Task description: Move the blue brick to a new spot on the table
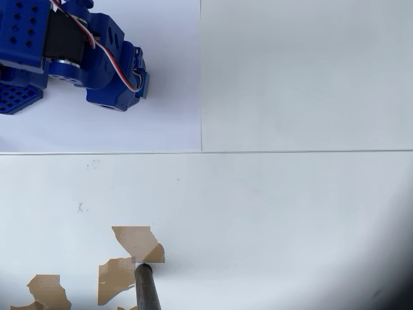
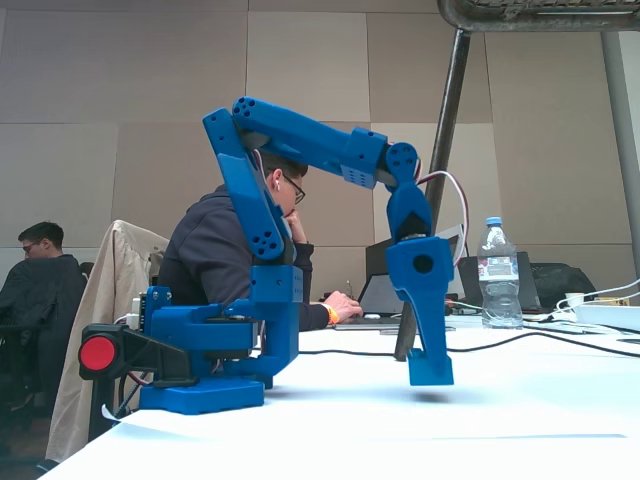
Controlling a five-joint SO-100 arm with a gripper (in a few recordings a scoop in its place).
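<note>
The gripper (image 2: 430,368) is held just above the table (image 2: 520,400), lower right of the fixed view; whether its jaws are clamped on the blue brick cannot be told.

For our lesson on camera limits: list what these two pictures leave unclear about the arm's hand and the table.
- Hand: side-on in the fixed view, tips under the wrist in the overhead view; open or shut cannot be told.
- Arm: cut off by the overhead view's top and left edges.
- Table: lower right corner of the overhead view lost in dark blur.
- Rod: cut off by that view's bottom edge.
</note>
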